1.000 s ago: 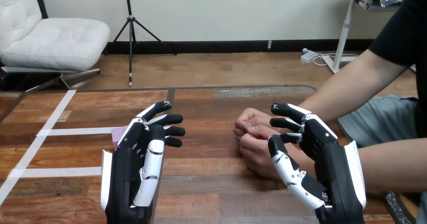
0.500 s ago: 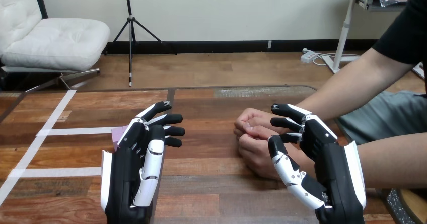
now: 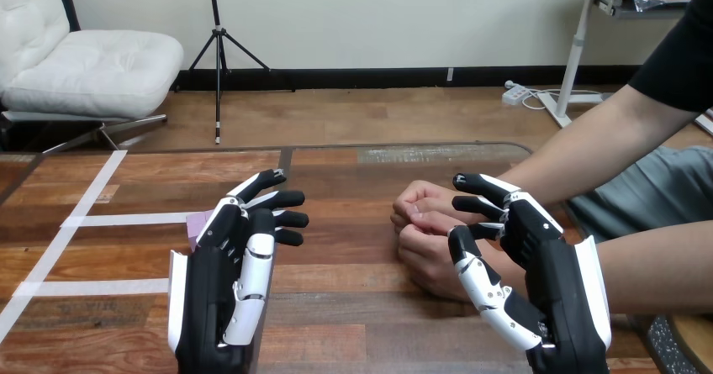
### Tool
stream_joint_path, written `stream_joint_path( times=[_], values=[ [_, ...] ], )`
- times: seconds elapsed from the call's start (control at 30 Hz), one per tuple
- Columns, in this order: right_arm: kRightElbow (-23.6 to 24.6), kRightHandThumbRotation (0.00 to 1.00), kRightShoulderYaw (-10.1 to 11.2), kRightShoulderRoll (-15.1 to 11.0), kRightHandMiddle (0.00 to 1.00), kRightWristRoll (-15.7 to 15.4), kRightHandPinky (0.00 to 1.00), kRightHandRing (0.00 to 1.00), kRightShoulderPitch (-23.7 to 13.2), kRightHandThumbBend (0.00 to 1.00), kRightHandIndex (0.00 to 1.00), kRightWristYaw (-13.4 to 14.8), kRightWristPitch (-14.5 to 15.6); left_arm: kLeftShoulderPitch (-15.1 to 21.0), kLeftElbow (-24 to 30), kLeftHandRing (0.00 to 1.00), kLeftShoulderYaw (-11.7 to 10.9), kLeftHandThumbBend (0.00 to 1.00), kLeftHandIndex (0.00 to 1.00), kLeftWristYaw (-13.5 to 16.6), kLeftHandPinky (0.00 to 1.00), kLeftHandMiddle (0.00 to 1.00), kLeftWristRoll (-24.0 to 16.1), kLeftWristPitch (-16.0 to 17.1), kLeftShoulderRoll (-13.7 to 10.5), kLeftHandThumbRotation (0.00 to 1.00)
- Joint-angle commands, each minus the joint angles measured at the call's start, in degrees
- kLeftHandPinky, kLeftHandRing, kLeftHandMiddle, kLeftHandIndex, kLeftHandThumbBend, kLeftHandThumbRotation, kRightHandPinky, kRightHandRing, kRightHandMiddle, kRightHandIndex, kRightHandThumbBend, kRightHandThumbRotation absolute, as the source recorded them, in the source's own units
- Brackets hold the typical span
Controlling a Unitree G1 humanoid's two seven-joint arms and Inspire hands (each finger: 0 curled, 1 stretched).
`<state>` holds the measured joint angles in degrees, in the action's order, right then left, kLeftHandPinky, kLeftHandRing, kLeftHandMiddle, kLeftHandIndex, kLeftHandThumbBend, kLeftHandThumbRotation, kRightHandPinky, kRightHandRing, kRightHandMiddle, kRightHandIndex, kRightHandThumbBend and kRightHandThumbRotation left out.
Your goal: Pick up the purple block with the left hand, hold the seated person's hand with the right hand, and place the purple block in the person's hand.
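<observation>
Head view is showing the task at its very start, with none of its three steps done. The left hand is hovering well above the table toward its left half, palm down, with its fingers reaching forward, relaxed and slightly spread, gripping nothing. The purple block is lying on the table just beyond and to the left of that hand, peeking out past its knuckles. Most of it is hidden, but the fingers are not touching it; it is not yet picked up.

The right hand is hanging toward the table's right half, with its fingers loosely bent and pointing at the person, its thumb apart from them, closing on nothing. The person's farther hand and the person's nearer hand are resting together near the table's middle, both curled into loose fists and touching one another. The robot's thumb is overlapping the nearer hand's wrist, but I see no finger wrapping round it, so the hold is judged not yet made.

White tape strips are running across the table's left part, one ending just by the block. Standing in the way, as I judge it, are the person's closed palms: one needs opening before the block can go in.
</observation>
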<state>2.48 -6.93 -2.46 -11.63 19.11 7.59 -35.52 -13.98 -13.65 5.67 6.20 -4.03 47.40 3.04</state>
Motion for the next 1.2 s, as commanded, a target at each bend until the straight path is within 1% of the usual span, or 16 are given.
stream_joint_path(
  times=[0.0,0.03,0.1,0.2,0.23,0.27,0.37,0.43,0.47,0.53,0.6,0.67,0.83,1.03,1.17],
  values=[
    [2.13,0.35,0.13,1.23,0.79,0.76,0.60,0.74,-1.29,0.34,0.73,0.23,-1.13,-3.65,0.84,0.62,-1.02,0.39,0.74,2.32,0.56,0.68,-3.27,2.09,1.69,0.80],
    [2.10,0.35,0.12,1.21,0.79,0.84,0.60,0.74,-1.30,0.34,0.73,0.18,-1.16,-3.59,0.90,0.62,-1.16,0.39,0.74,2.72,0.56,0.68,-3.74,2.20,1.60,0.79],
    [1.90,0.36,0.10,1.07,0.79,1.06,0.60,0.74,-1.40,0.34,0.73,0.02,-1.45,-3.26,1.14,0.64,-2.18,0.39,0.74,4.53,0.58,0.69,-6.78,2.73,1.01,0.79],
    [1.52,0.36,0.13,0.92,0.79,1.25,0.60,0.74,-1.53,0.33,0.73,-0.08,-1.82,-2.61,1.01,0.66,-3.06,0.40,0.75,6.02,0.60,0.70,-8.92,3.98,0.17,0.78],
    [1.44,0.36,0.14,0.89,0.79,1.29,0.60,0.74,-1.56,0.33,0.73,-0.10,-1.89,-2.45,0.92,0.67,-3.21,0.40,0.75,6.33,0.62,0.72,-9.27,4.30,0.00,0.74],
    [1.34,0.36,0.13,0.84,0.79,1.39,0.60,0.74,-1.59,0.33,0.73,-0.17,-2.00,-2.23,1.23,0.68,-3.94,0.40,0.75,7.44,0.62,0.72,-11.18,4.41,-0.31,0.73],
    [1.09,0.35,0.17,0.74,0.79,1.55,0.60,0.74,-1.65,0.33,0.73,-0.25,-2.20,-1.85,1.91,0.70,-5.31,0.41,0.75,9.71,0.65,0.73,-15.17,4.39,-0.90,0.67],
    [0.98,0.35,0.22,0.73,0.78,1.53,0.60,0.73,-1.68,0.32,0.73,-0.24,-2.25,-1.68,2.26,0.72,-5.77,0.43,0.76,10.66,0.69,0.75,-16.75,4.35,-1.28,0.63],
    [0.93,0.35,0.19,0.74,0.78,1.68,0.60,0.73,-1.67,0.32,0.73,-0.32,-2.23,-1.52,2.61,0.73,-6.30,0.44,0.76,11.48,0.69,0.75,-18.38,4.26,-1.75,0.62],
    [0.85,0.34,0.17,0.74,0.78,1.87,0.60,0.73,-1.66,0.33,0.73,-0.43,-2.24,-1.34,2.85,0.75,-6.84,0.44,0.77,12.60,0.71,0.77,-20.34,4.22,-2.25,0.60],
    [0.79,0.34,0.17,0.70,0.78,1.91,0.60,0.73,-1.64,0.33,0.72,-0.49,-2.28,-1.10,3.82,0.76,-7.77,0.45,0.78,14.55,0.73,0.78,-23.71,3.78,-2.87,0.58],
    [0.63,0.34,0.17,0.69,0.78,1.93,0.60,0.73,-1.68,0.33,0.72,-0.51,-2.42,-0.87,4.43,0.77,-8.29,0.46,0.78,15.71,0.75,0.79,-25.60,3.64,-3.44,0.56],
    [0.26,0.34,0.23,0.71,0.78,1.97,0.60,0.73,-1.78,0.33,0.72,-0.51,-2.74,-0.60,5.84,0.79,-8.79,0.49,0.79,17.69,0.77,0.80,-28.51,3.06,-4.43,0.49],
    [0.10,0.33,0.40,0.71,0.78,1.65,0.59,0.72,-1.85,0.33,0.72,-0.32,-2.83,-0.37,7.15,0.79,-9.02,0.52,0.78,18.91,0.76,0.79,-30.41,2.94,-5.31,0.45],
    [0.31,0.34,0.41,0.89,0.78,1.86,0.59,0.73,-1.71,0.34,0.72,-0.32,-2.39,-0.39,8.25,0.78,-9.03,0.53,0.79,20.28,0.74,0.80,-32.47,2.64,-5.92,0.44]
  ],
)
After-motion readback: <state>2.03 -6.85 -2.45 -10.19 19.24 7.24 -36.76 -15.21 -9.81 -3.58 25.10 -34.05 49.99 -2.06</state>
